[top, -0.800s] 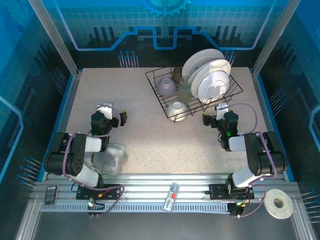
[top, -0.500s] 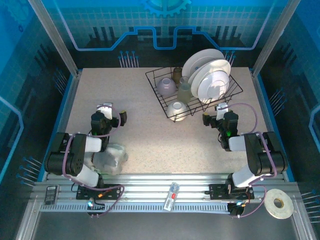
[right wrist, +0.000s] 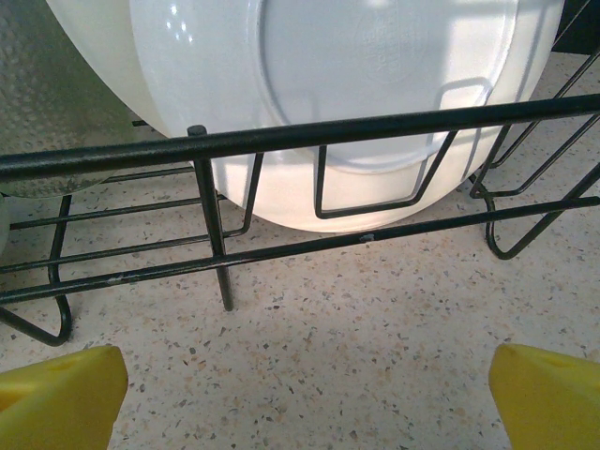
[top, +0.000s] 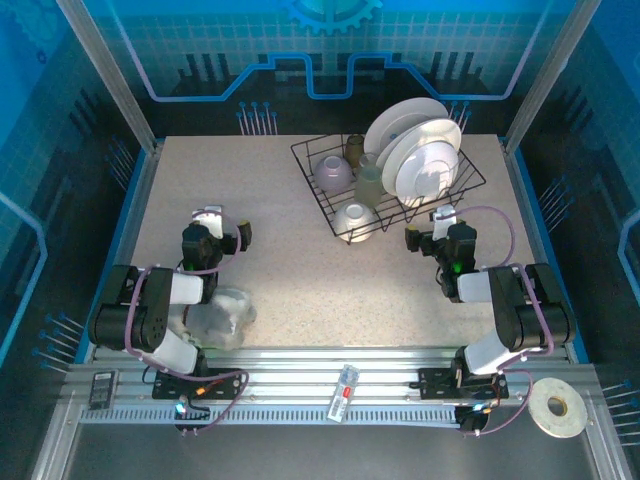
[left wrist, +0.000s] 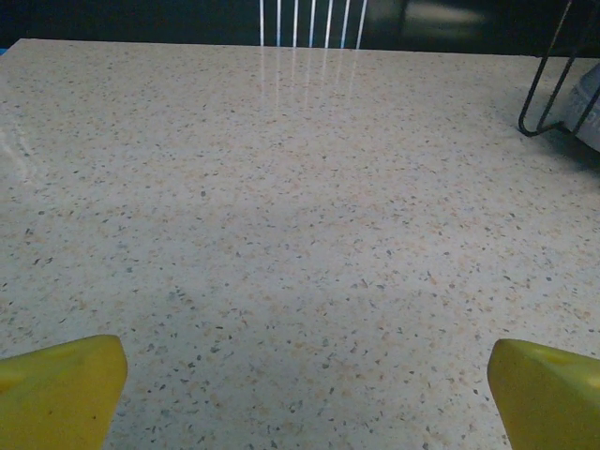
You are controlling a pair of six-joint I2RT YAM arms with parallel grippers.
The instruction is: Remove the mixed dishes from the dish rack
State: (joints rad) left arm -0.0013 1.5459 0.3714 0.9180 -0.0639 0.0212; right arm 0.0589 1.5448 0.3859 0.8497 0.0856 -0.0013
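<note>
Low and folded, both arms sit with elbows drawn back toward the near rail and forearms reaching forward, level over the pale speckled stone-look surface (top: 250, 180). The left arm (top: 150, 310) holds the left jaws wide apart with nothing between them, its yellow fingertips (left wrist: 61, 389) hanging just above the surface. The right arm (top: 520, 310) does the same: the right jaws are spread wide and hold nothing, their yellow fingertips (right wrist: 544, 394) close over the surface.

Directly ahead of the right jaws, just beyond them, runs the side rail of the black wire rectangular dish rack (right wrist: 375, 127), not touched. Behind that rail the large round white plates (top: 425, 165) stand on edge between the prongs. Further ahead and left of these jaws, inside the rack, sit a small lilac bowl (top: 333, 172), a small white bowl (top: 355, 218), a pale translucent cup (top: 370, 185) and a small brown cup (top: 354, 150).

Ahead of the left jaws lies a broad stretch of bare surface running to its far edge; the rack's corner shows ahead and to their right, well apart. Behind these jaws, beside the arm's base, rests a whitish shapeless plastic lump (top: 222, 315). Between the two pairs of jaws the near corner of the rack juts in, with the small white bowl in it; the surface around it is bare.
</note>
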